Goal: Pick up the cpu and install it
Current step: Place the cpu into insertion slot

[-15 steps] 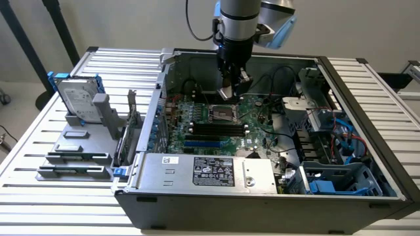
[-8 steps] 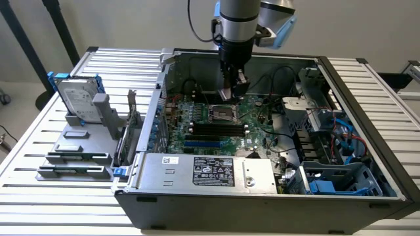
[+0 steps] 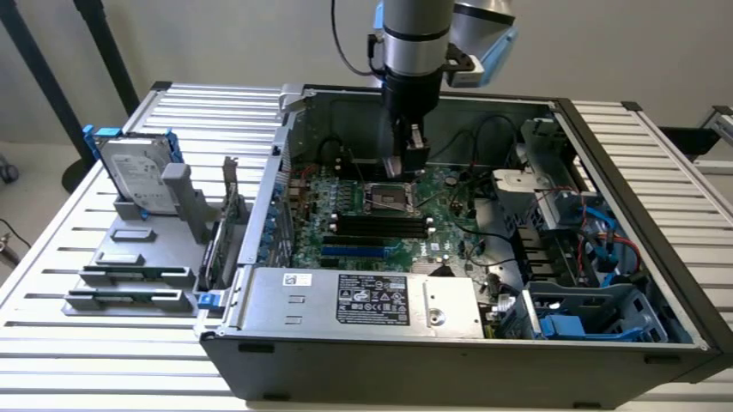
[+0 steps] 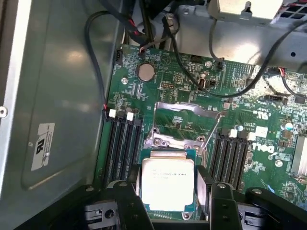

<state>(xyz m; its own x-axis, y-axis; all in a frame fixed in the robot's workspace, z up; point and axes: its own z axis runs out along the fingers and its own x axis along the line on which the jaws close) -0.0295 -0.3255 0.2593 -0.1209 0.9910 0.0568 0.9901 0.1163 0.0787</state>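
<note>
Holding the cpu (image 4: pixel 168 184) flat, metal plate up, the gripper (image 4: pixel 175 194) is clamped on two opposite edges with its dark fingers (image 4: pixel 130 199). My reading is that the edge grip keeps the underside clear and the chip level for seating.

- Location: inside the open computer case (image 3: pixel 458 365), low over the motherboard (image 4: pixel 158 81), between the two banks of memory slots (image 4: pixel 122 143).
- In the exterior view the gripper (image 3: pixel 409 159) hangs straight down, just above the socket (image 3: pixel 390 199). The vertical approach probably suits a straight drop-in.
- The load plate (image 4: pixel 184 122) stands hinged open and the thin lever (image 4: pixel 211 134) is raised, so the socket is ready to receive the chip.
- The chip does not touch the socket but hovers above it.
- Judgement: pick-up is done; the install is not finished, as the plate is unlatched.
</note>
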